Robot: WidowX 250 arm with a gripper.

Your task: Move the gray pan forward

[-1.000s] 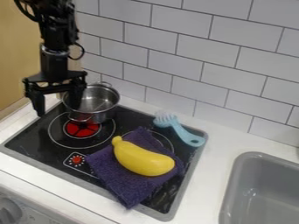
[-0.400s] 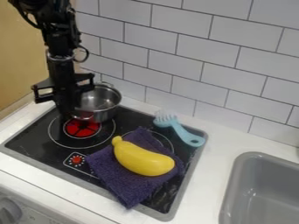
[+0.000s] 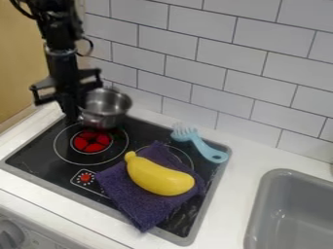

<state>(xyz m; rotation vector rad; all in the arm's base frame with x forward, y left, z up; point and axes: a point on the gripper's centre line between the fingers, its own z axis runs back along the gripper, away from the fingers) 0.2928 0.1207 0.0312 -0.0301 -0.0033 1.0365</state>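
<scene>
No text, number or label I can read — faint marks [image 3: 36,241] beside gray knob [image 3: 10,235] on front panel [image 3: 27,227], too small for me.

Shiny smooth metal on that pan [image 3: 110,114]; glossy black stovetop [image 3: 48,151]; rough purple cloth [image 3: 139,206]; smooth yellow plastic-looking banana [image 3: 159,179]; glazed-looking wall tiles [image 3: 195,73].

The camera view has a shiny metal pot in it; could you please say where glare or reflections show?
Camera view: bright reflections on the metal pot, faint pale streaks on the black stovetop beside the purple towel; the wall tiles look evenly lit.
</scene>
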